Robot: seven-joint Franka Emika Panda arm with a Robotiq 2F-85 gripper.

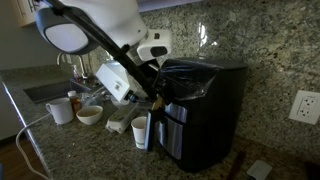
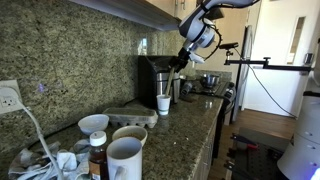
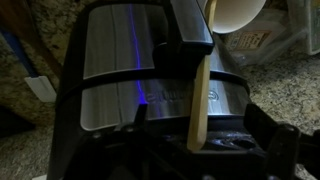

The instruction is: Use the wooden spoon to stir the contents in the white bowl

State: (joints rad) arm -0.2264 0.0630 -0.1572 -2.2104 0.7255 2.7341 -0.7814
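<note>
The wooden spoon [image 3: 203, 90] shows in the wrist view as a slim tan handle. It runs from between my fingers up to a white cup [image 3: 238, 14]; its head is hidden there. My gripper [image 3: 200, 138] is open, with one finger on each side of the handle's end, in front of the black air fryer [image 3: 130, 80]. In both exterior views the gripper [image 1: 150, 88] [image 2: 184, 56] hangs over the cup [image 1: 140, 130] [image 2: 163, 103]. The white bowl with the tan inside [image 1: 90, 116] [image 2: 128, 135] stands on the counter, well away from the gripper.
A white mug [image 1: 60, 110] [image 2: 125, 158] stands by the bowl, and a smaller all-white bowl [image 2: 93, 123] is nearby. The air fryer [image 1: 205, 110] [image 2: 152, 78] stands against the granite wall. There is a wall outlet [image 1: 303, 105] and a sink [image 1: 45, 92].
</note>
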